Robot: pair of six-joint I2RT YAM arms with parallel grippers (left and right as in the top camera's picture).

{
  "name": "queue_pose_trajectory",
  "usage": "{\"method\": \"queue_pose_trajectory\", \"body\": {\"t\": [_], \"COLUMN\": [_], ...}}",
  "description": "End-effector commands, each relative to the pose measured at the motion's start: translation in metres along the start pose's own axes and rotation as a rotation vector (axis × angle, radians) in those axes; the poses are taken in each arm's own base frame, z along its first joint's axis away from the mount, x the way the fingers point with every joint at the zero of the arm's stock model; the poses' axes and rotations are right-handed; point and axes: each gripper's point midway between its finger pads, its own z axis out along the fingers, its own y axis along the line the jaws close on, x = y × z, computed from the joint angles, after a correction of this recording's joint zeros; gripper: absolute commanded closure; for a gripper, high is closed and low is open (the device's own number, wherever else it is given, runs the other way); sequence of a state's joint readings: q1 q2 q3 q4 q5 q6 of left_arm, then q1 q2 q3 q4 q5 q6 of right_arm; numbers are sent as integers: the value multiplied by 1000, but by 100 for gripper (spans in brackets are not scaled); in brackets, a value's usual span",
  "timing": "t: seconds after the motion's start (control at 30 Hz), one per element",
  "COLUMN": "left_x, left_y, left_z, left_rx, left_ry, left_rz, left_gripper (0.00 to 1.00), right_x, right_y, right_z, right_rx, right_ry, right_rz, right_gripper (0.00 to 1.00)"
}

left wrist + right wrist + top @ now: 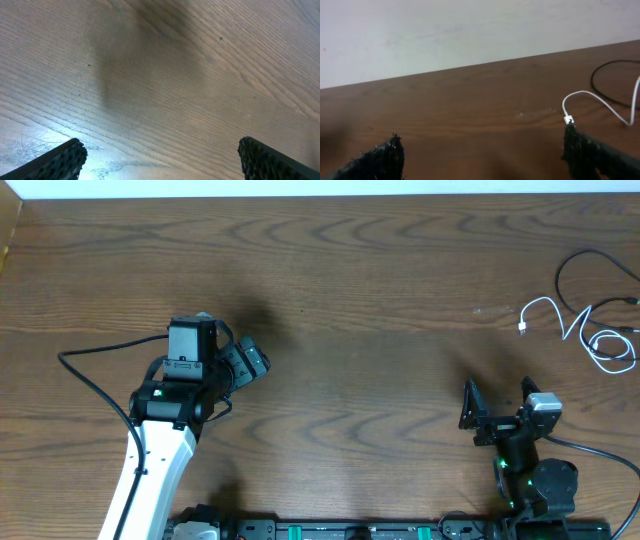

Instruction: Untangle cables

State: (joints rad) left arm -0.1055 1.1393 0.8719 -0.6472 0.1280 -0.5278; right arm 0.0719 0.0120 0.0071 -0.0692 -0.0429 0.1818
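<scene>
While both grippers stand with their jaws spread wide and nothing between them, neither one is in contact with the cables. The left gripper [160, 150] shows two black fingertips [65, 157] with a ribbed, knurled face, poised over bare table [200, 75]. In the overhead view, the left gripper [245, 363] sits left of centre, well apart from the cables.

The right gripper [481, 142] shows the same rough black pads [382, 157], also empty. In the overhead view, the right gripper [498, 402] rests near the front right of the table [350, 300]. The cables lie beyond it and to its right, near but not touching. In the right wrist view, the small white plug [568, 119] appears just above the right-hand fingertip [585, 150]. Whether the two touch cannot be told from that view; the overhead view shows them apart.

The white cable [548, 303] is thin and flexible. It runs from its plug [523, 330] in a zigzag toward the right edge, where it ends in small flat loops. The black cable [558, 280] is equally thin and forms a larger open curve behind the white one. The two cross and overlap by the right edge; the exact manner of the tangle is too small to tell. In the right wrist view, the white cable [584, 92] arcs over the wood, with the black cable [593, 81] curving behind it.

The table is dark brown wood with a pronounced wavy grain and a low sheen. A pale, plain wall [470, 30] stands behind its far edge.
</scene>
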Motion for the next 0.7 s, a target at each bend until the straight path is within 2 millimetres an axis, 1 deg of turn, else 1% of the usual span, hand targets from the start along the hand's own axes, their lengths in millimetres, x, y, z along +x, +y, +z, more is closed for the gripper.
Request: {"method": "queue_pose_trajectory", "body": {"t": [0.0, 0.13, 0.67], "left_x": [-6, -6, -6], "left_y": [0, 0, 0], "left_z": [-2, -2, -2], "left_rx": [-5, -5, -5], "left_ry": [-15, -15, -15], "left_rz": [-13, -13, -13], "left_gripper": [2, 2, 2], "right_x": [1, 2, 1], "right_y": [-1, 2, 3], "right_z": [0, 0, 0], "right_rx": [9, -3, -7], "right_ry": [1, 4, 2], "right_rz": [-59, -122, -122], "right_gripper": [1, 1, 1]}}
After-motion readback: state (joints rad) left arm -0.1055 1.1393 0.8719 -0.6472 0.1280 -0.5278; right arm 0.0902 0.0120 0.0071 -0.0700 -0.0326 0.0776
